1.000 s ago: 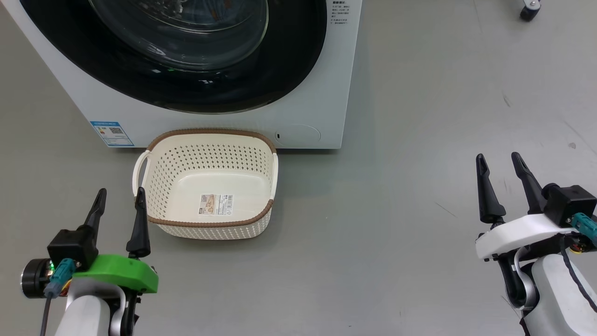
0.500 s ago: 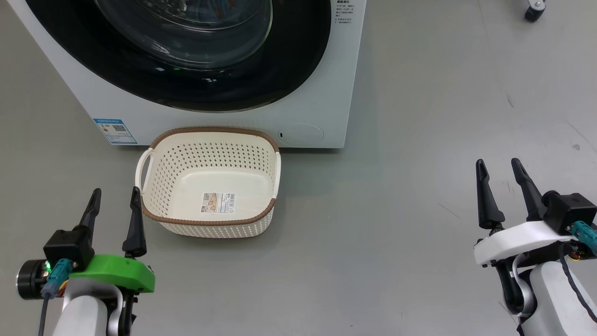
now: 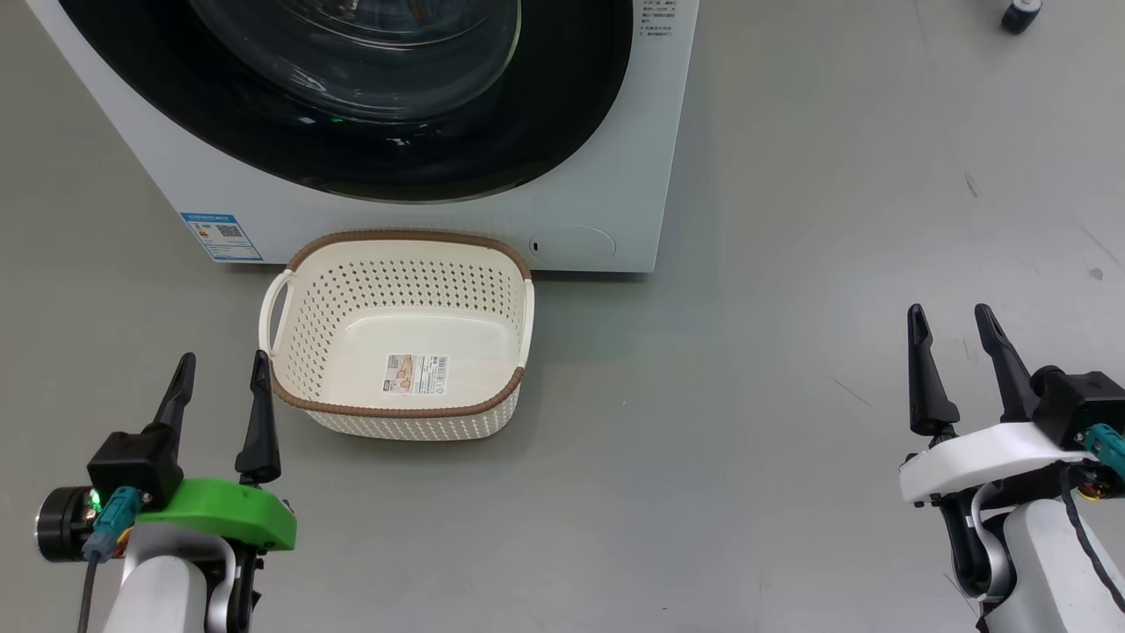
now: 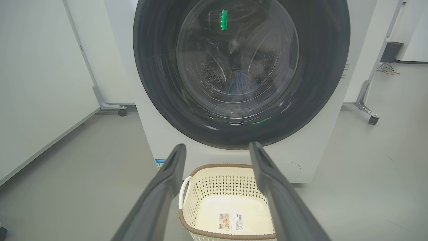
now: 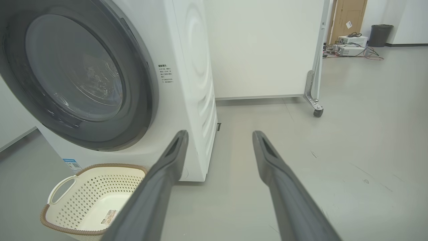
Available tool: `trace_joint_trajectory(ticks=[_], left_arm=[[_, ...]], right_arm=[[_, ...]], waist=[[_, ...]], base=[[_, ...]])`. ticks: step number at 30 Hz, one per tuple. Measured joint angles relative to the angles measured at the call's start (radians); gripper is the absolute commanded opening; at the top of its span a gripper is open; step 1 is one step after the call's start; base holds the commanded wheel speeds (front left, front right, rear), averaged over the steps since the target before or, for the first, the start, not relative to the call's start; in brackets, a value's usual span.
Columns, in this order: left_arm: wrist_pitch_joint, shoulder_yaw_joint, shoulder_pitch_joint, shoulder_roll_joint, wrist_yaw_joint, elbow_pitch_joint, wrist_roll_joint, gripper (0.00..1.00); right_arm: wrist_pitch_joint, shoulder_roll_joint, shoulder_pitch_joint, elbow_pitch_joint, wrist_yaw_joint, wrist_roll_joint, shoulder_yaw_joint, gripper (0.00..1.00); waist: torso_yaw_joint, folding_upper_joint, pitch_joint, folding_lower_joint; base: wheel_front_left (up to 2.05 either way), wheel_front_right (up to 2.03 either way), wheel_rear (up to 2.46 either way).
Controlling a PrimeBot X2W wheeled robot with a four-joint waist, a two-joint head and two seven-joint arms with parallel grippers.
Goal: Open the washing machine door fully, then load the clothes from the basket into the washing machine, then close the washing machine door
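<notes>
my left pincer (image 3: 223,360) gaping, holding nothing, just left of basket (image 3: 400,238), my right pincer (image 3: 949,310) gaping too, well right of basket, washer door (image 3: 545,141) closed behind basket

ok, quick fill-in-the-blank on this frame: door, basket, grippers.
1. The washing machine door is ____.
2. The basket is ____.
3. The left gripper and the right gripper both stand ____.
4. The basket sits nearer the ____ gripper.
Missing words: shut; empty; open; left.
</notes>
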Motion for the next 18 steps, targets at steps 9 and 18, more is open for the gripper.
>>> trace_joint_trajectory(ticks=[9,18], left_arm=[[0.000,-0.004,0.000,-0.001,0.000,-0.004,0.001,1.00],[0.000,-0.012,0.000,-0.012,0.000,-0.005,0.001,1.00]], right_arm=[[0.000,0.014,0.000,-0.006,0.012,-0.005,-0.012,1.00],[0.000,0.020,0.019,-0.005,0.013,-0.019,-0.025,1.00]], waist=[[0.008,0.0000,0.007,0.0000],[0.008,0.0000,0.010,0.0000]], base=[[0.00,0.00,0.00],[0.00,0.00,0.00]])
